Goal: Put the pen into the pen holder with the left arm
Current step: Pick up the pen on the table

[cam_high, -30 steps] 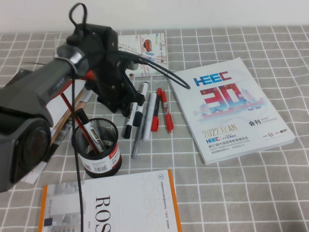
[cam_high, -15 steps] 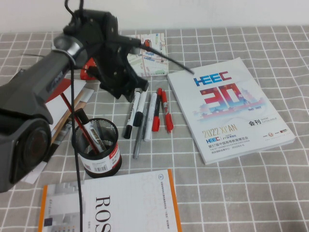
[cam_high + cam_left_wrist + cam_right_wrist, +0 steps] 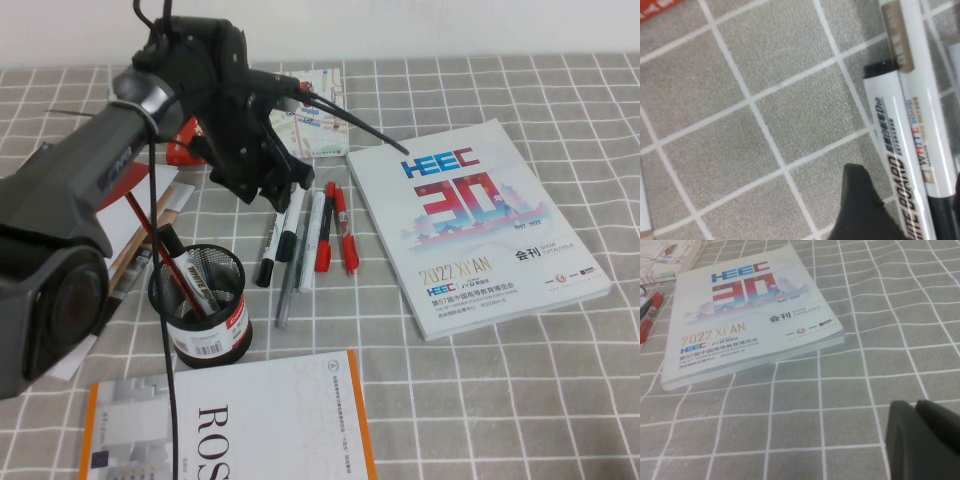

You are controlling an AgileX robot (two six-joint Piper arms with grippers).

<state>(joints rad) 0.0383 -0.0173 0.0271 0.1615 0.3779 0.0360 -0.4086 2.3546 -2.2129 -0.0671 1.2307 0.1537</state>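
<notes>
pen holder [image 3: 198, 308]: stood upright on the table [image 3: 500, 380], near left, pens already inside
left gripper [image 3: 268, 192]: hung over the far ends of the pen row, fingers apart, gripping nothing
pen [image 3: 281, 238]: lay flat just right of holder, untouched
right gripper [image 3: 922, 440]: low beside booklet [image 3: 475, 222]; fingers cannot tell

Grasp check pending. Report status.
Left gripper open over marker ends. Right gripper low beside white HEEC booklet. White-barrelled black-capped marker on cloth, ungrasped. Twin crowds it.

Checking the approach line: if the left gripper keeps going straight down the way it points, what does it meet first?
Probably the whiteboard marker: the left gripper, open, points down at its white barrel. Depth unclear.
</notes>
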